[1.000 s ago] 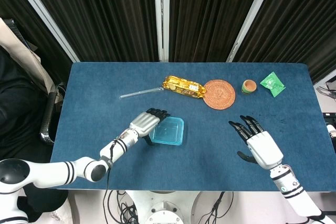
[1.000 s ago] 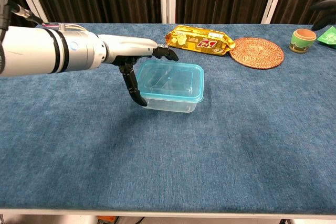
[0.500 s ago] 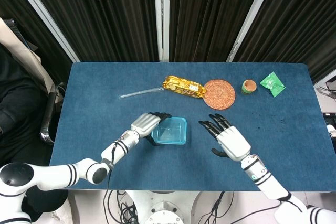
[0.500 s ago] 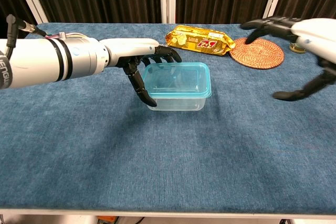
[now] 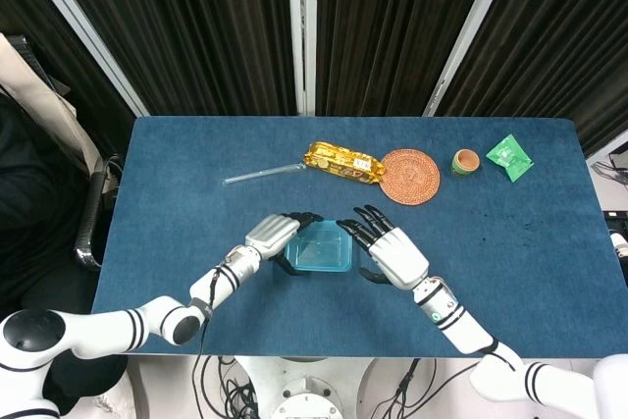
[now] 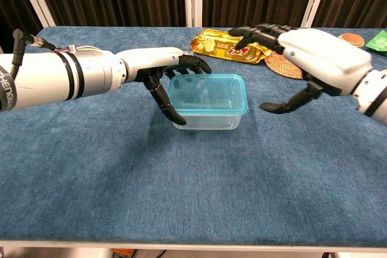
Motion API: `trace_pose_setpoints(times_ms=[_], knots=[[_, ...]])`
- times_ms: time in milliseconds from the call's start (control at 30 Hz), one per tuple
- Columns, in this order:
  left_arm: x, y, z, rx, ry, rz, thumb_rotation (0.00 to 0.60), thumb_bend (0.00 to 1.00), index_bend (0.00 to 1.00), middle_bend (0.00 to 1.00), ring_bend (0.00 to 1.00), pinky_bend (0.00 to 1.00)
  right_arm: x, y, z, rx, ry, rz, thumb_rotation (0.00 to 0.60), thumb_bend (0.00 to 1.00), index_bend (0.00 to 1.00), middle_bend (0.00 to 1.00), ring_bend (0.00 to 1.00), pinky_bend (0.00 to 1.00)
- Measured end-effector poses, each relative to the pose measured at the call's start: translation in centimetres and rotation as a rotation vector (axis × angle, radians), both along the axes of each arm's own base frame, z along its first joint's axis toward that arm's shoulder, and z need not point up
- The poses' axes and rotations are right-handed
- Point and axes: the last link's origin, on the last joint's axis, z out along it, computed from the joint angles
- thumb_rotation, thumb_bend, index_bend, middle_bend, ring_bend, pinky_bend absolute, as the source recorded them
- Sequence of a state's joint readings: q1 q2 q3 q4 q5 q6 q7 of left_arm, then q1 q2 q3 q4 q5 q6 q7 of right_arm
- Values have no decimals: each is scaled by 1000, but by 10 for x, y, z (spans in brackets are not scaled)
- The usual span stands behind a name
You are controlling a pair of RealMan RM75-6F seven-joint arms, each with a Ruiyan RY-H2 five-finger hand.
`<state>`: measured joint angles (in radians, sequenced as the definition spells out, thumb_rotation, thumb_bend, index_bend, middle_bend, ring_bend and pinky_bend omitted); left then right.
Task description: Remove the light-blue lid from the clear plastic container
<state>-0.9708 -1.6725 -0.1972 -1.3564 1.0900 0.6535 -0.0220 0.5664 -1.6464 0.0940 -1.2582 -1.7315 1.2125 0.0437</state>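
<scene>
The clear plastic container (image 5: 318, 246) (image 6: 207, 115) stands on the blue table with its light-blue lid (image 6: 207, 92) seated on top. My left hand (image 5: 275, 234) (image 6: 158, 69) grips the container's left end, with the thumb against the near corner and the fingers hooked over the far rim. My right hand (image 5: 394, 254) (image 6: 314, 58) hovers open just right of the container, fingers spread toward the far right corner of the lid. Its thumb tip hangs a short gap from the right wall. I see no contact between the right hand and the lid.
Behind the container lie a gold snack packet (image 5: 341, 161) (image 6: 225, 45), a woven round mat (image 5: 409, 176) and a clear thin stick (image 5: 263, 174). A small terracotta cup (image 5: 465, 161) and a green packet (image 5: 509, 157) sit at the far right.
My right hand has swept in from the right to the container's right end. My left hand has closed around the left end and nudged the container slightly rightward.
</scene>
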Motion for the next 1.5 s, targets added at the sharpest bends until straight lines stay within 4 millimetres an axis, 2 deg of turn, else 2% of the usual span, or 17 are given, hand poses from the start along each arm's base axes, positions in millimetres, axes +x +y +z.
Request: trace_pose_setpoints(times_ms=[333,767,1500], knots=[[1,0,0,1,-16,-4,600,1,315,316,233,252,5,1,-19,30,-15,37,600,129,54,134,0,24],[0,-1,-3,19,0,-25,600,1,315,314,232,252,3,1,-31,36,2,48,600,129,55,121,0,12],[-2,-2,-5,46,38,-64,600,1,325,313,233,249,3,-4,-34,26,-10,43,600,143,54,112,0,10]])
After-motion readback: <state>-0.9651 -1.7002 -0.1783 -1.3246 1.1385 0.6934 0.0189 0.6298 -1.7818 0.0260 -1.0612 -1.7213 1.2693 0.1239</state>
